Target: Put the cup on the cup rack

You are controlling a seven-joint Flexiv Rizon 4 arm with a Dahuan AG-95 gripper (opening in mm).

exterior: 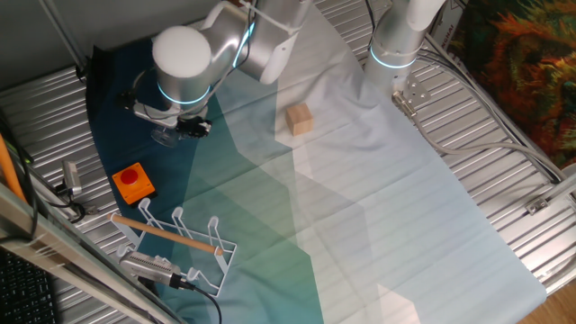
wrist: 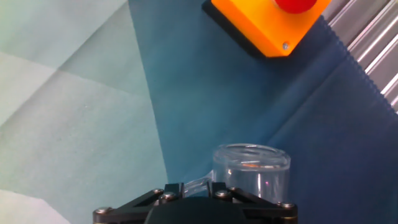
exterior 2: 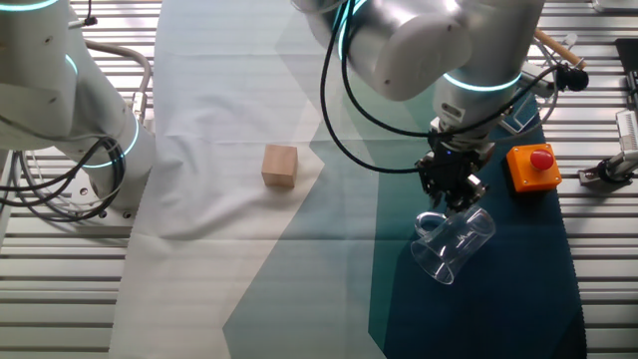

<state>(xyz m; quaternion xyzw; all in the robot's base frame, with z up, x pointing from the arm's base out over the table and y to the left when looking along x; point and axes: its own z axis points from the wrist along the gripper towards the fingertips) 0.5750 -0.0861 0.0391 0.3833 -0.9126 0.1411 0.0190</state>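
Observation:
The cup (exterior 2: 457, 244) is a clear tumbler with a side handle, and it is tilted over the dark blue cloth. My gripper (exterior 2: 451, 194) sits right above it, shut on the cup's handle. In the hand view the handle runs between the fingertips of the gripper (wrist: 191, 185), and the cup (wrist: 252, 168) is just beyond them. In one fixed view the arm's wrist hides most of the cup (exterior: 166, 135). The cup rack (exterior: 180, 238), white wire with a wooden rod across it, stands at the cloth's near left corner, well apart from the gripper (exterior: 180, 124).
An orange block with a red button (exterior: 133, 183) lies between the cup and the rack, close to the cup (exterior 2: 533, 167). A tan wooden cube (exterior: 300, 119) sits on the pale cloth. A second arm's base (exterior: 393, 54) stands at the back. Cables and a connector (exterior: 153, 267) lie by the rack.

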